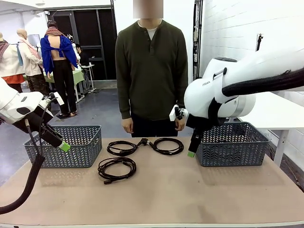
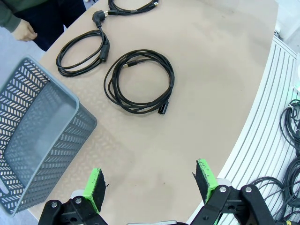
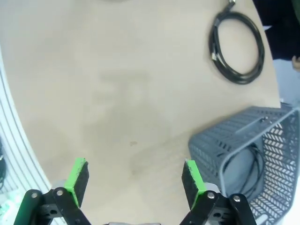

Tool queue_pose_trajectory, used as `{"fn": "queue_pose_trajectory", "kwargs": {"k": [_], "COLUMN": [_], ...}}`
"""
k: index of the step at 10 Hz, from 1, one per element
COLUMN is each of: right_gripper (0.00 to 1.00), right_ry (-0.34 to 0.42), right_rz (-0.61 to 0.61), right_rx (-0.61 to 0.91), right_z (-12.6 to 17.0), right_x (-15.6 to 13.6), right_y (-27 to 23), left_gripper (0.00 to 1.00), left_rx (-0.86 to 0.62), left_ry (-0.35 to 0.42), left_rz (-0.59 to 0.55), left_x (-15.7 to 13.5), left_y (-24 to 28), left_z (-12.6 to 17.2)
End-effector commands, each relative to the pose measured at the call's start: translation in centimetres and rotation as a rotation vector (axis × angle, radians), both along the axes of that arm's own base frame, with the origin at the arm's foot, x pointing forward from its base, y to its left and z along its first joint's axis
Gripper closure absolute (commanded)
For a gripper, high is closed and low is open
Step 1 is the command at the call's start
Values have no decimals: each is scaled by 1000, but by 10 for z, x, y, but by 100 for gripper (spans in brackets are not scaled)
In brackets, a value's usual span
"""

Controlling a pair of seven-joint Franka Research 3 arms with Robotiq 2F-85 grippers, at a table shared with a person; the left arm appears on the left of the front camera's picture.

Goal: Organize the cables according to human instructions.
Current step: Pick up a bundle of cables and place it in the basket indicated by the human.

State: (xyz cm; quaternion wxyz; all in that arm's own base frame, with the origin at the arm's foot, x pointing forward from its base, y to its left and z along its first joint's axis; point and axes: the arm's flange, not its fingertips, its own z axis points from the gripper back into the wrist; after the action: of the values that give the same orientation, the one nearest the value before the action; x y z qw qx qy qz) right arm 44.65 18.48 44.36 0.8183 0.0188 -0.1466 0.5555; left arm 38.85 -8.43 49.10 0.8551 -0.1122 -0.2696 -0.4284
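3 cables lie on the table (image 1: 190, 190), and each one is wound in a round coil. The near coil (image 1: 117, 169) lies closest to the robot. The left far coil (image 1: 121, 147) and the right far coil (image 1: 167, 146) lie side by side nearer the person, with their plug ends close together.

A 4th cable (image 3: 256, 161) lies inside the right basket (image 3: 211, 150). The left basket (image 1: 80, 137) sits at the other side of the table. I think the 2 baskets sit 1 by each arm so that each arm can drop a coil in without a long reach.

The person (image 1: 151, 71) stands at the far side with both hands down and points at nothing. So I think the robot is waiting to be told which cable goes where.

The left pincer (image 1: 61, 144) hangs in front of the left basket, tilted down over the table. It is wide open. It holds nothing and touches nothing. In the left wrist view its green pads (image 2: 96, 187) stand far apart, with bare table between them and the near coil ahead.

The right pincer (image 1: 192, 147) hangs just beside the right basket and points down. It is wide open too, and it is empty.
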Motion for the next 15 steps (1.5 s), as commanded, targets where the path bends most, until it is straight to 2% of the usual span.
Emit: {"fn": "queue_pose_trajectory", "kwargs": {"k": [1,2,15], "right_gripper": [0,0,0], "right_ry": [-12,0,0], "right_rz": [25,0,0], "right_rx": [37,0,0], "right_z": [-9,0,0], "right_x": [-7,0,0], "right_y": [3,0,0], "left_gripper": [0,0,0], "left_rx": [-15,-15,-15], "left_ry": [1,1,1], "left_rz": [-23,-23,-23], "left_x": [2,2,2], "left_y": [3,3,3], "left_z": [-2,-2,-2]}}
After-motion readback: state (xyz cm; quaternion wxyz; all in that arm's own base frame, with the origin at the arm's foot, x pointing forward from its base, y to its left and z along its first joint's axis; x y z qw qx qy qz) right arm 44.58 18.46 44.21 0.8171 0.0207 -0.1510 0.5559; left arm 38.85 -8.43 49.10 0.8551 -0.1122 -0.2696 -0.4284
